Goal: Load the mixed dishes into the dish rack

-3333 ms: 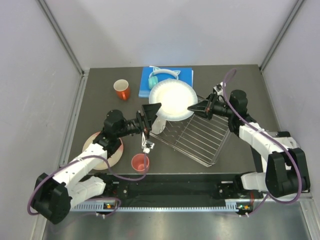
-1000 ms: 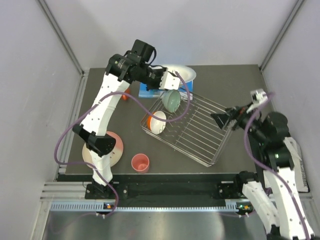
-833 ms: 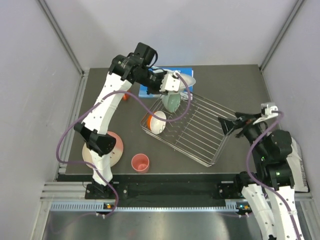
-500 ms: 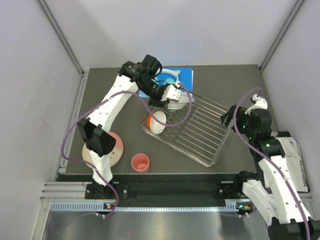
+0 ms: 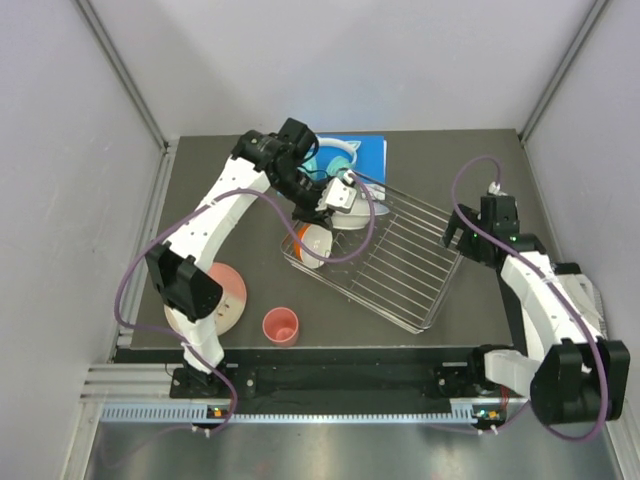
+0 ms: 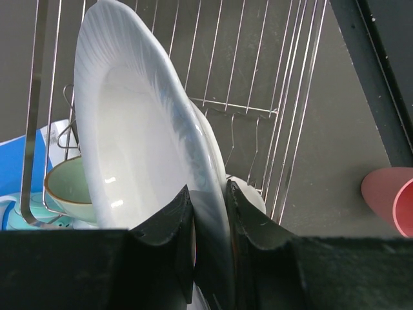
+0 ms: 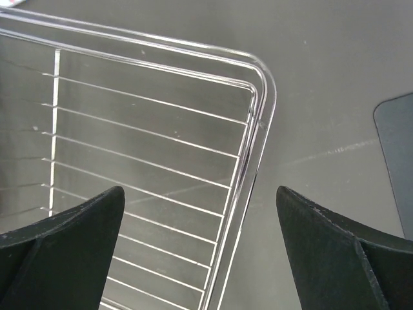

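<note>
Lowered since a second ago, the white plate (image 6: 139, 148) hangs on edge over the dish rack's (image 5: 405, 275) far-left corner. Left jaws pinch its rim; right jaws stand wide, empty. Keep your plate upright and seat it between wires.

Soft, even overhead light casts faint shadows, while small glints dot the white plate (image 6: 142, 161) just above the dark, soft-focused left gripper (image 6: 206, 194).

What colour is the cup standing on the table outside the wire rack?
It is a coral pink cup; clearest in the top external view.
</note>
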